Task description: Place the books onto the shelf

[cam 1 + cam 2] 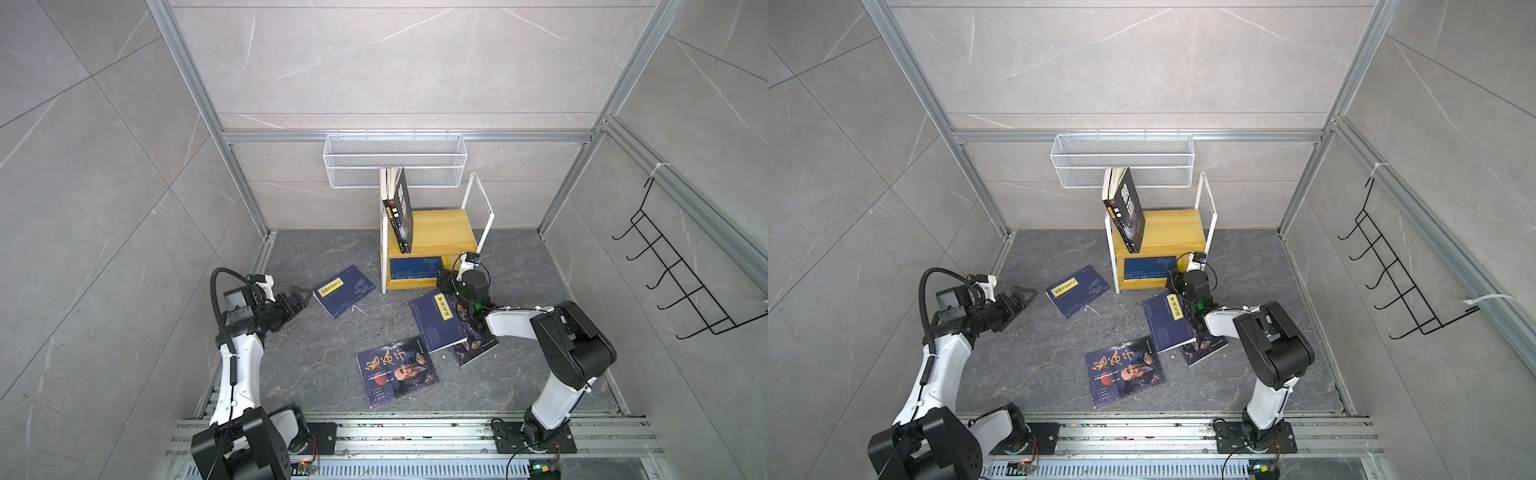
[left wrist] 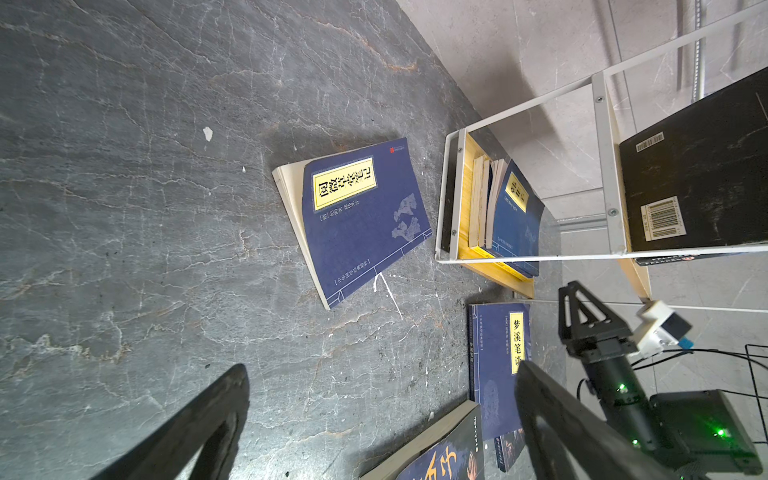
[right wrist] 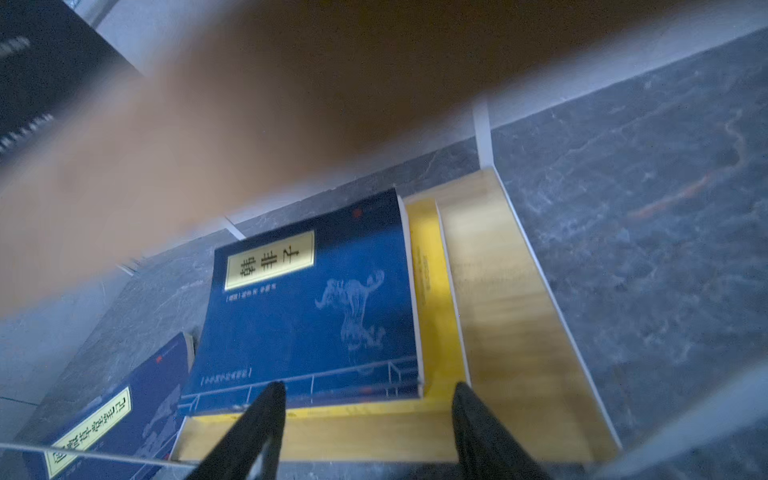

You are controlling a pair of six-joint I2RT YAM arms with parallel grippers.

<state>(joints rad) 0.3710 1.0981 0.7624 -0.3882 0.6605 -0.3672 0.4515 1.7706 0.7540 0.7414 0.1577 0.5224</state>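
Black book (image 1: pixel 405 212) leaned atop the shelf (image 1: pixel 444 228), upper centre; left fingers (image 2: pixel 183 432), right fingers (image 3: pixel 262 419) apart, empty. A shelf bump risked toppling it!

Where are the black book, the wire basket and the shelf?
black book (image 1: pixel 1131 216): in a top view, front cover.
wire basket (image 1: pixel 436 170): in a top view, front mesh wall.
shelf (image 1: pixel 444 228): in a top view, bare top board.

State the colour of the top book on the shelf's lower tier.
Book: blue, yellow label; right wrist view.

2 overhead, 2 close wrist views; shelf (image 1: pixel 440 228) shared
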